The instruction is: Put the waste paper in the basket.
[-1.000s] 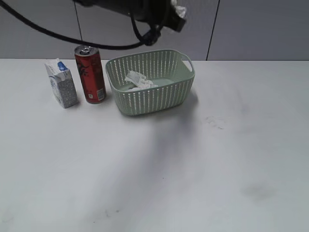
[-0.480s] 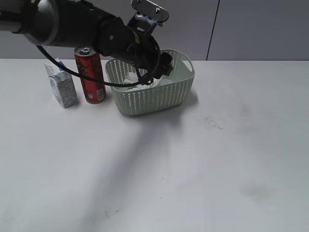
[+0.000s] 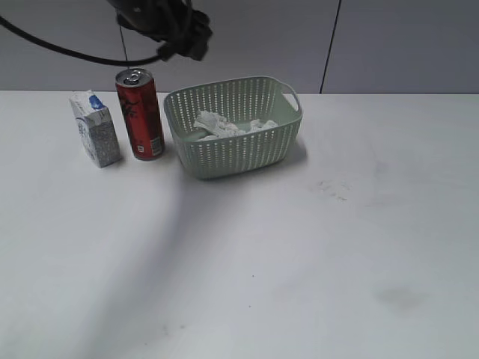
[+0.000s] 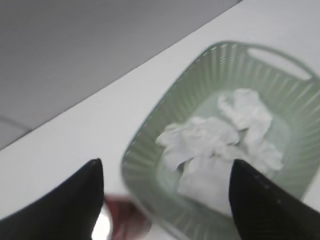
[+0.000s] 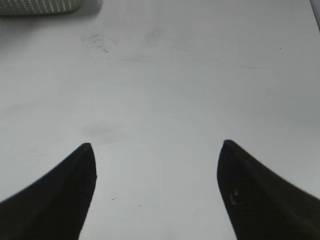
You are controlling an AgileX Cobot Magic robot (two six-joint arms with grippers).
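The pale green basket (image 3: 233,153) stands at the back middle of the table; it also shows in the left wrist view (image 4: 150,120). Crumpled white waste paper (image 3: 224,125) lies inside it, seen as several overlapping wads in the left wrist view (image 4: 220,145). My left gripper (image 4: 165,170) is open and empty, high above the basket's left end; in the exterior view it (image 3: 196,39) sits at the top edge, above the red can. My right gripper (image 5: 156,150) is open and empty over bare table, and does not show in the exterior view.
A red can (image 3: 140,114) stands just left of the basket, and a small white-and-blue carton (image 3: 95,129) stands left of the can. A grey wall runs behind the table. The right wrist view shows the basket's base (image 5: 40,6) at its top left corner.
My left arm dipped into the basket holding a white wad, let it go there, and has risen up and to the left. More paper lies in the basket now.
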